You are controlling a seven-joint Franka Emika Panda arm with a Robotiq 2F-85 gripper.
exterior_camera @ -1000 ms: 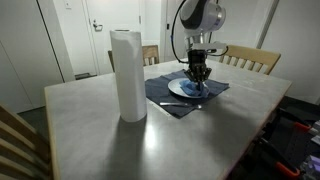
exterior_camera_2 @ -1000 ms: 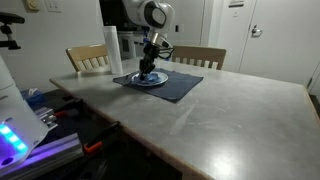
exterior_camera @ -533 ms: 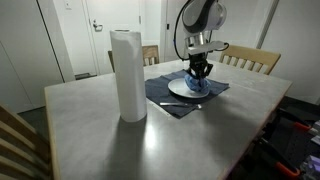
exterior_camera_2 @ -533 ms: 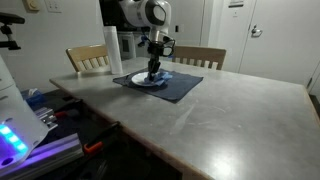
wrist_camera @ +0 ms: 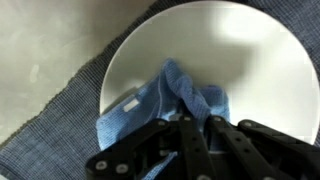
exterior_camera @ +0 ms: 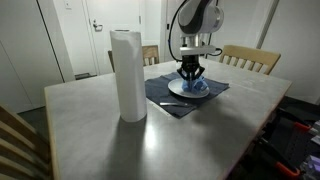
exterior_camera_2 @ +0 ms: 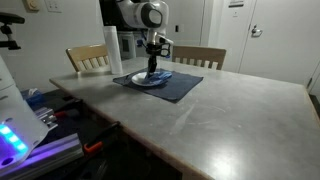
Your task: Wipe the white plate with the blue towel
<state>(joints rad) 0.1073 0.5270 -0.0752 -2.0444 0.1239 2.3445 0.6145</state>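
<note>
A white plate [wrist_camera: 250, 50] lies on a dark blue placemat [wrist_camera: 60, 110] on the table; both show in both exterior views, the plate [exterior_camera: 182, 91] [exterior_camera_2: 146, 83]. A light blue towel [wrist_camera: 150, 100] lies bunched on the plate. My gripper [wrist_camera: 195, 125] is shut on the blue towel and presses it down on the plate. In the exterior views the gripper [exterior_camera: 191, 76] [exterior_camera_2: 153, 72] stands upright over the plate, with the towel [exterior_camera: 197, 87] under it.
A tall white paper towel roll [exterior_camera: 127, 75] stands on the grey table [exterior_camera: 150, 140], also visible at the back [exterior_camera_2: 112, 50]. Wooden chairs [exterior_camera: 250, 60] [exterior_camera_2: 198, 57] stand behind the table. A spoon-like utensil [exterior_camera: 192, 104] lies on the placemat.
My gripper has moved across the plate with the towel, dragging it a short way sideways and back. The plate and placemat have stayed put.
</note>
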